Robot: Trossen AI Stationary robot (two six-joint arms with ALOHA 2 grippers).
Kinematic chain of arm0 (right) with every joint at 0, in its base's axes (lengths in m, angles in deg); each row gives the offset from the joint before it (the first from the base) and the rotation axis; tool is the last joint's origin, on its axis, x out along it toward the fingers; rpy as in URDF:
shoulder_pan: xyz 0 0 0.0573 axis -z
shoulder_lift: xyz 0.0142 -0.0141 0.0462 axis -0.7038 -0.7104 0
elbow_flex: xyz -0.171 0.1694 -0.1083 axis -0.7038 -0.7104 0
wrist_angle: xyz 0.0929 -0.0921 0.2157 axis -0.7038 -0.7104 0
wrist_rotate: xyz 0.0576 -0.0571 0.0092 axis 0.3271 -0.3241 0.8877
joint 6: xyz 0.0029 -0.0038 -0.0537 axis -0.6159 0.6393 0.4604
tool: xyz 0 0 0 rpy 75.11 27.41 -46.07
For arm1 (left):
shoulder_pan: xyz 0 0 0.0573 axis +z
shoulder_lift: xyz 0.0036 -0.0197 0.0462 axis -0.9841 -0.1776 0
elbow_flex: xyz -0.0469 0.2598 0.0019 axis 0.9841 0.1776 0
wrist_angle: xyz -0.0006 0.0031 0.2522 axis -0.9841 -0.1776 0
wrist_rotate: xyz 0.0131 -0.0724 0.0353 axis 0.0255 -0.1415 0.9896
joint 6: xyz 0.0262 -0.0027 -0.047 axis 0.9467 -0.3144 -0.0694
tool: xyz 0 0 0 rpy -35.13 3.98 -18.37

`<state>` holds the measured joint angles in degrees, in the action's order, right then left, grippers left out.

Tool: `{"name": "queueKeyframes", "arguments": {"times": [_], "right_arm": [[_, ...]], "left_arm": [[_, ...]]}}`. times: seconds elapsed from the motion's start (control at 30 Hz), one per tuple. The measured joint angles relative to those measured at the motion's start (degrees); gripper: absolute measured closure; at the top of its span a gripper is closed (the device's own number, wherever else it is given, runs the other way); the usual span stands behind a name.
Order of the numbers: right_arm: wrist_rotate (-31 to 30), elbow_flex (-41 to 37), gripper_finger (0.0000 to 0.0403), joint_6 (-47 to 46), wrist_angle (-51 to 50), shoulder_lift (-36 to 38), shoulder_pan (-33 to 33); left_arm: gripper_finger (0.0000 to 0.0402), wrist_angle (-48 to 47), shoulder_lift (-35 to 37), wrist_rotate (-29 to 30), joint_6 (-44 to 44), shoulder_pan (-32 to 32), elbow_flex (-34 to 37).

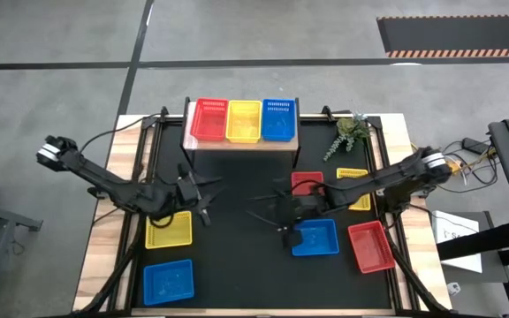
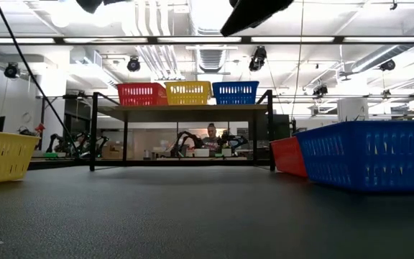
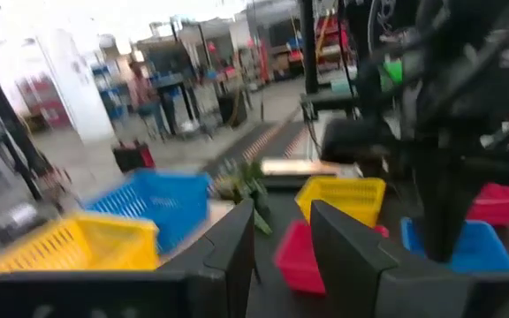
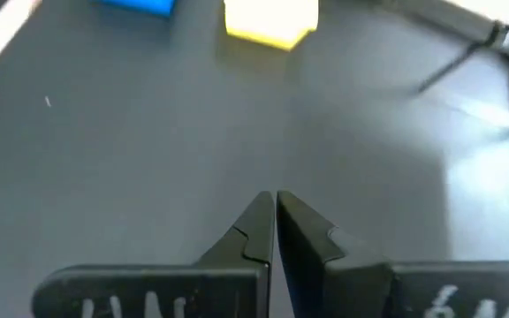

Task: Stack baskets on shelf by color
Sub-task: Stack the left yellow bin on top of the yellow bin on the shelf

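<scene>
The shelf (image 1: 241,141) stands at the table's far middle with one red (image 1: 210,119), one yellow (image 1: 244,121) and one blue basket (image 1: 278,119) side by side on its top. Six more baskets rest on the table: yellow (image 1: 168,229) and blue (image 1: 168,281) at the near left, red (image 1: 307,183), yellow (image 1: 353,187), blue (image 1: 315,237) and red (image 1: 370,246) at the right. My left gripper (image 3: 281,252) is open and empty above the table's middle left (image 1: 206,198). My right gripper (image 4: 275,212) is shut and empty above the middle (image 1: 268,215), just left of the blue basket.
A small green plant (image 1: 350,132) lies at the far right, beside the shelf. Bare black table (image 1: 237,265) lies between the left and right groups of baskets. A person shows in the room beyond the table (image 2: 211,134).
</scene>
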<state>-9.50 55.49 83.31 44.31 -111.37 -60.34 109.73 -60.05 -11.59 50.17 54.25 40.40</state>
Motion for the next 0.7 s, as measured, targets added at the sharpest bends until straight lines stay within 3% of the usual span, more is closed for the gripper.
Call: {"name": "queueKeyframes", "arguments": {"times": [0.3, 0.57, 0.7], "right_arm": [[0.17, -25.18, 0.0394, 11.74, 37.79, 10.01, 2.34], [0.47, -38.83, 0.0394, 14.13, 54.40, 18.59, 6.62], [0.63, -42.12, 0.0394, 15.26, 56.38, 22.32, 7.85]], "left_arm": [[0.0304, -4.56, -7.05, -3.70, -20.72, -0.04, 0.10], [0.0304, -4.59, -10.86, -8.46, -38.49, 0.02, -0.55], [0.0306, -6.74, -12.41, -11.64, -48.72, 0.04, -1.46]]}}
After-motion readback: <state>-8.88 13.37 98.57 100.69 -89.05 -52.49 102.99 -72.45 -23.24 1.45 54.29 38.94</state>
